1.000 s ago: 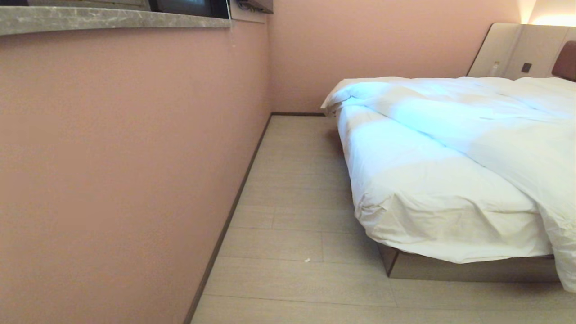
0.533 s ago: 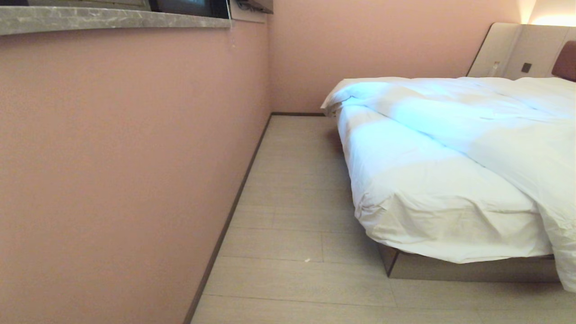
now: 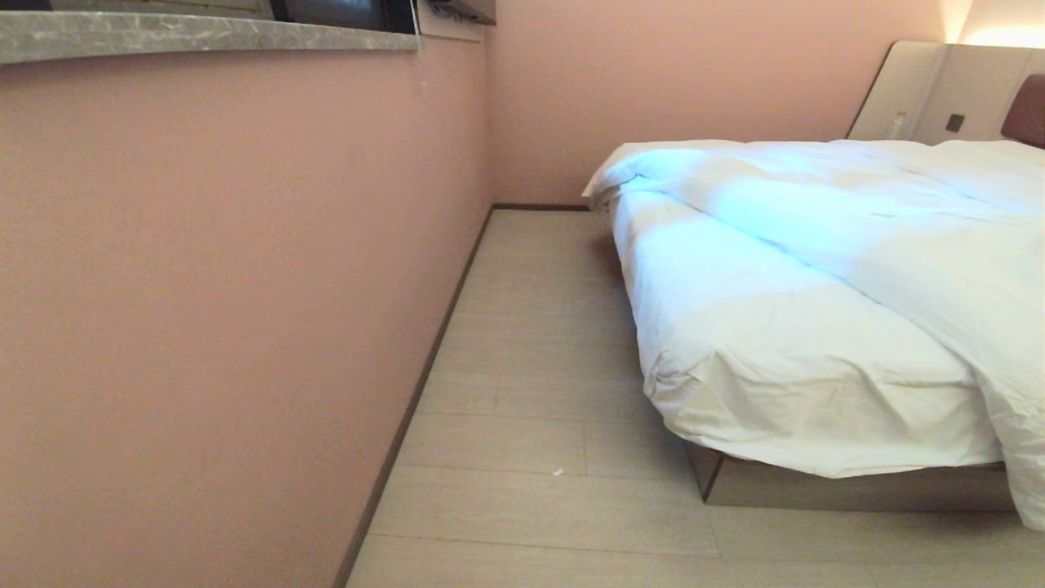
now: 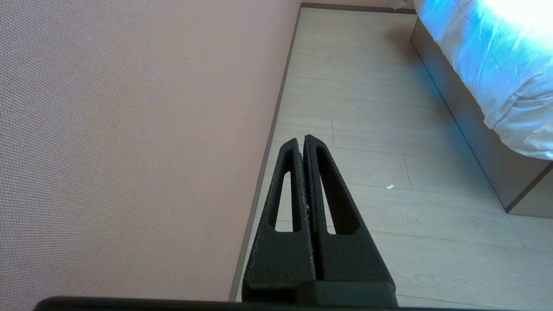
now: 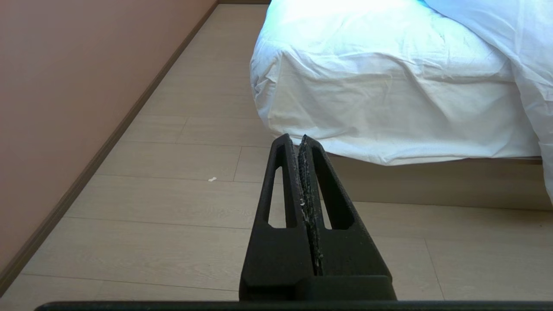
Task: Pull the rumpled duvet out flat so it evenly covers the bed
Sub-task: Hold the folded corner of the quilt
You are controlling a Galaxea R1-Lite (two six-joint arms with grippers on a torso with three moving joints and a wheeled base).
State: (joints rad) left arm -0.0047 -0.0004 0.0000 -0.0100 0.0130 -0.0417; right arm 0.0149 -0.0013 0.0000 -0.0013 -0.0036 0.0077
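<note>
**Across the mattress: duvet lying bunched, both pincers waiting empty**

Across the far side of the wide low bed with the brown wooden base (image 3: 849, 490), the thick, puffy white duvet (image 3: 939, 245) is lying heaped in a diagonal ridge, one edge trailing over the foot at the right. The near strip of thin white mattress sheet (image 3: 759, 359) is lying bare, so the spreading is judged not yet begun: the whole pull toward the pink wall (image 3: 229, 286) side is left to do. Pale plank floor (image 3: 531, 384) is running between bed and wall. The left pincer (image 4: 301, 139) is hanging clenched over the floor beside the wall, grasping nothing. The right pincer (image 5: 295, 138) is pointing at the bed's near corner, likewise clenched and empty.
</note>
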